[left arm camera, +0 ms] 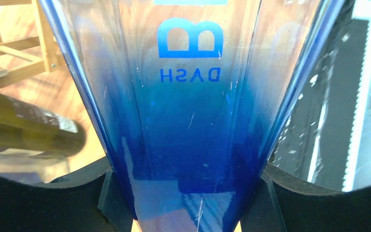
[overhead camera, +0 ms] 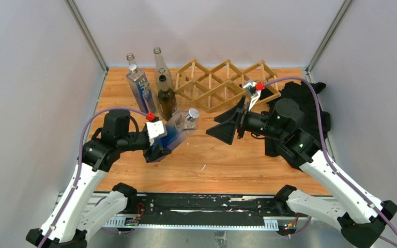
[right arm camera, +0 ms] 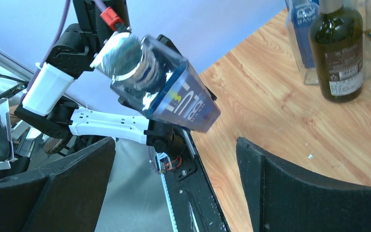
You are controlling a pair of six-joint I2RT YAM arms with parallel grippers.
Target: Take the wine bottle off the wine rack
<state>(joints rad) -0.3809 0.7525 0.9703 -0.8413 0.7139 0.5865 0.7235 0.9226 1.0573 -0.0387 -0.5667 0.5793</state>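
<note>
The wine bottle (overhead camera: 180,132) is clear glass tinted blue, with a silver cap and blue lettering. My left gripper (overhead camera: 157,149) is shut on its lower body and holds it tilted above the table, cap towards the right. In the left wrist view the wine bottle (left arm camera: 188,96) fills the space between the black fingers (left arm camera: 77,198). The light wooden wine rack (overhead camera: 222,82) stands at the back, apart from the bottle. My right gripper (overhead camera: 218,126) is open and empty, just right of the cap. From the right wrist, the wine bottle (right arm camera: 174,92) hangs beyond the right gripper (right arm camera: 174,183).
Four bottles stand left of the rack: a blue-tinted one (overhead camera: 139,85), two clear ones (overhead camera: 160,64) and a dark green one (overhead camera: 166,98). A black cloth (overhead camera: 310,103) lies at the right edge. Grey walls close in the table on three sides.
</note>
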